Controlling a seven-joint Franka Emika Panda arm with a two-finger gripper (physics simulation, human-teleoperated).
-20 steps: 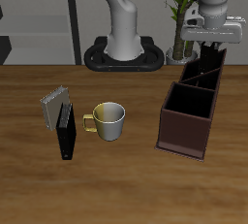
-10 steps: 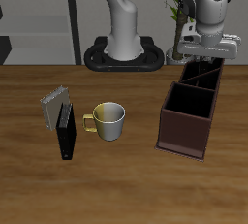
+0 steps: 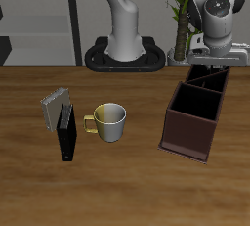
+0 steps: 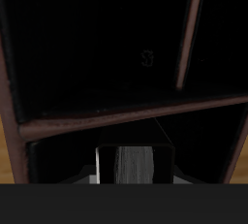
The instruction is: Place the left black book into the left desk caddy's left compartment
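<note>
The left desk caddy is a long reddish-brown box with a black inside, running from mid-table towards the back. My gripper hangs over its farthest section, at the taller end. In the wrist view the gripper is shut on the left black book, seen edge-on with pale grey page edges between black covers. The book hangs above the caddy's black floor, close to a brown divider. In the exterior view the held book is hidden behind the gripper and the caddy wall.
A second black book stands by a grey striped book on the far side of the table from the caddy. A yellow-handled mug sits between them and the caddy. A plant stands behind the caddy.
The gripper has come down towards the caddy's far end with the book, and the wrist has turned. The caddy has shifted a little to the right in the exterior view; nothing else on the table has moved.
</note>
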